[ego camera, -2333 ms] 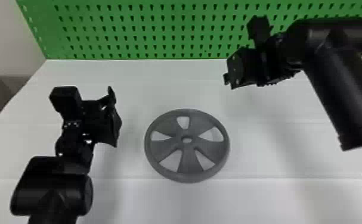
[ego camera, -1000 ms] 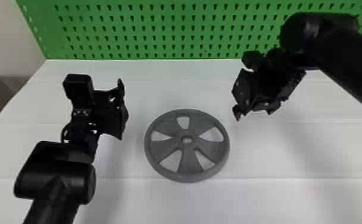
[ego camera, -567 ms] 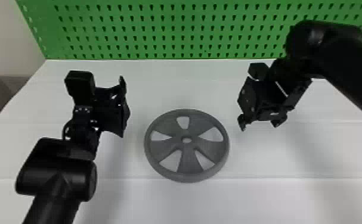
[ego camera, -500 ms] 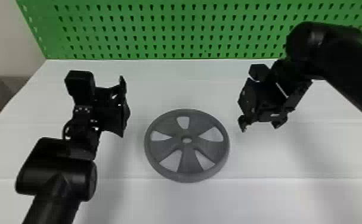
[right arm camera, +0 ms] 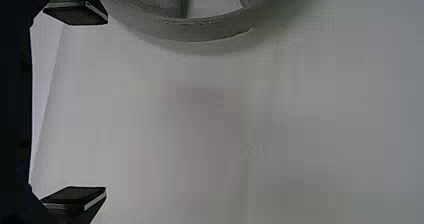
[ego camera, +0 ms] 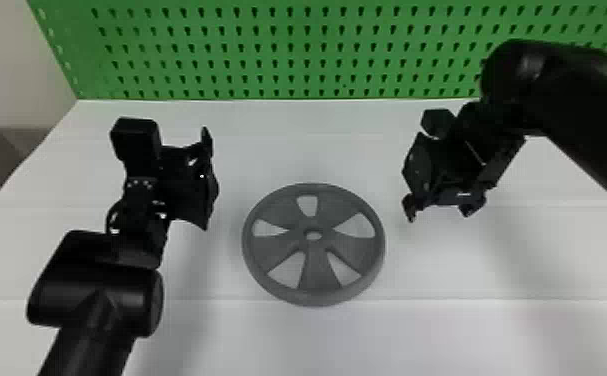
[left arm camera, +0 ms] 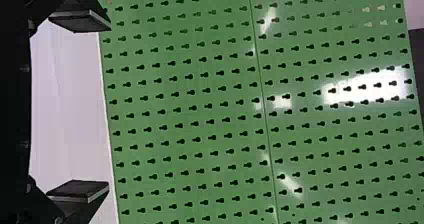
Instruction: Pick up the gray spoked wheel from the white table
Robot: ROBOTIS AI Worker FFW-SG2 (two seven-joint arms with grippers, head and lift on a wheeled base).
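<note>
The gray spoked wheel (ego camera: 312, 292) lies flat on the white table (ego camera: 442, 340). To its left and a bit farther back, my left gripper (ego camera: 209, 180) hangs above the table. On the wheel's right side, apart from the rim, is my right gripper (ego camera: 439, 212). In the left wrist view the left gripper (left arm camera: 80, 106) stands wide open with nothing between its fingers. The right wrist view has the right gripper (right arm camera: 77, 106) wide open too, with part of the wheel (right arm camera: 195, 30) beyond one finger.
A green pegboard (ego camera: 292, 50) rises along the table's back edge. Beyond the table's left edge is a brown object (ego camera: 2, 155). The right forearm (ego camera: 587, 120) reaches in over the table's right side.
Over the last couple of seconds the right gripper has lowered in the head view and turned its fingers toward the near side. My left gripper has shifted slightly rightward; the wheel has stayed put.
</note>
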